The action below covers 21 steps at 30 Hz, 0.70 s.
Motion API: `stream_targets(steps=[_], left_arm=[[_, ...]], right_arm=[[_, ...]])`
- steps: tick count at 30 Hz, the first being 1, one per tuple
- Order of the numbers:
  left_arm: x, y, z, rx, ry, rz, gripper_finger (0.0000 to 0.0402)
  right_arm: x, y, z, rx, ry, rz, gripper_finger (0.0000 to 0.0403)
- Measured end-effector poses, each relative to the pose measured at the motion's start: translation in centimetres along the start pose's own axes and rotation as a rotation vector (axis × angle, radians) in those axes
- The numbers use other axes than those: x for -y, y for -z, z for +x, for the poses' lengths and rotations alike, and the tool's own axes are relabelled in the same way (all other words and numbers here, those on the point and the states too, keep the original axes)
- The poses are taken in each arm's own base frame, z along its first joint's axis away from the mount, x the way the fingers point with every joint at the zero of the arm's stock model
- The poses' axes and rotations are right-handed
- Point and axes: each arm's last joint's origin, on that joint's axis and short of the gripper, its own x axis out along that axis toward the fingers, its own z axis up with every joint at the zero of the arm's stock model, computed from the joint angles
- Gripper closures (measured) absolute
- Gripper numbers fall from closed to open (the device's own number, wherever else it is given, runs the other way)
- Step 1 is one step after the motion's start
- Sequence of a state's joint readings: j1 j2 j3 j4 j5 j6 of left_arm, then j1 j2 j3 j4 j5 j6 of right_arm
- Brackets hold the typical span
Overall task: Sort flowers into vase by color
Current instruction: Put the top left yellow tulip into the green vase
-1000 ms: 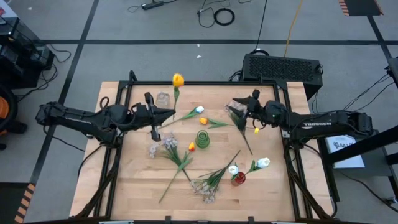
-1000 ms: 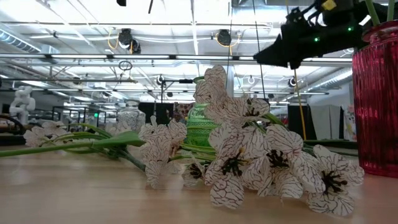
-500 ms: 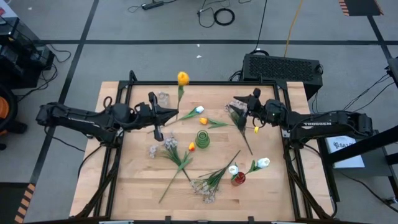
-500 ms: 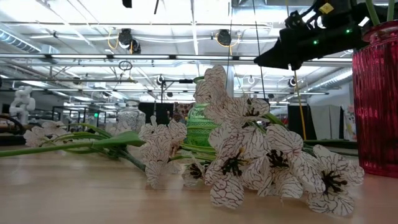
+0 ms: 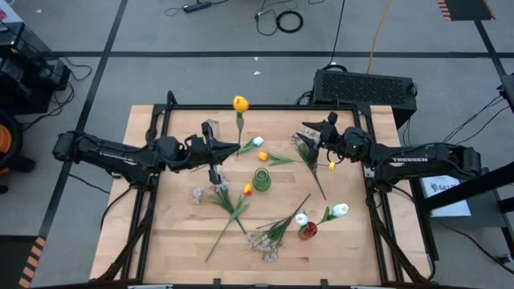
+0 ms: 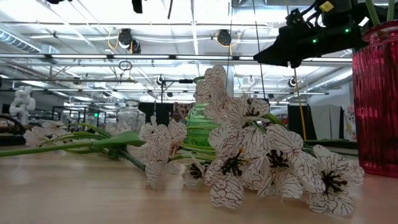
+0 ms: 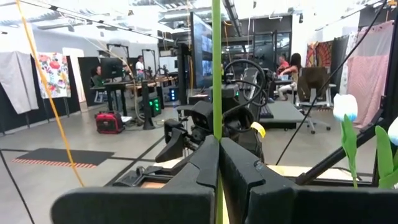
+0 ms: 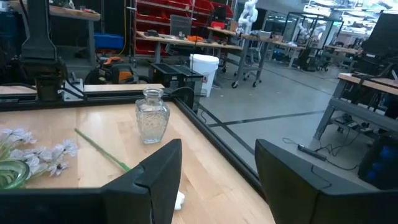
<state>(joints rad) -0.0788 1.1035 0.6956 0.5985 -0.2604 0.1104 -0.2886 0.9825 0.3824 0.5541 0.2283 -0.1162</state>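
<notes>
On the wooden table [image 5: 177,241], left tool [image 5: 227,148] pinches a yellow tulip [image 5: 240,103] stem — right tool [image 5: 312,133] seemingly agape.

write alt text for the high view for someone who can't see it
Seen from above, the left gripper holds a yellow tulip by its stem over a wooden table strewn with flowers. The right gripper waits open right of centre, with a green vase mid-table and a red vase nearer the front.
</notes>
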Motion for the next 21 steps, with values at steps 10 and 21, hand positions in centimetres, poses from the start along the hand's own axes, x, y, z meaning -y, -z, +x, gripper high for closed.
stream_targets(steps=[10,21], left_arm=[[0.6,0.7,1.0,0.049,0.07,-0.057,0.0391],[2.4,0.5,0.9,0.082,0.148,-0.106,0.0391]], right_arm=[[0.1,-0.7,0.0,0.072,0.006,0.053,0.0207],[-0.2,-2.2,-0.3,0.23,-0.167,0.184,0.0207]])
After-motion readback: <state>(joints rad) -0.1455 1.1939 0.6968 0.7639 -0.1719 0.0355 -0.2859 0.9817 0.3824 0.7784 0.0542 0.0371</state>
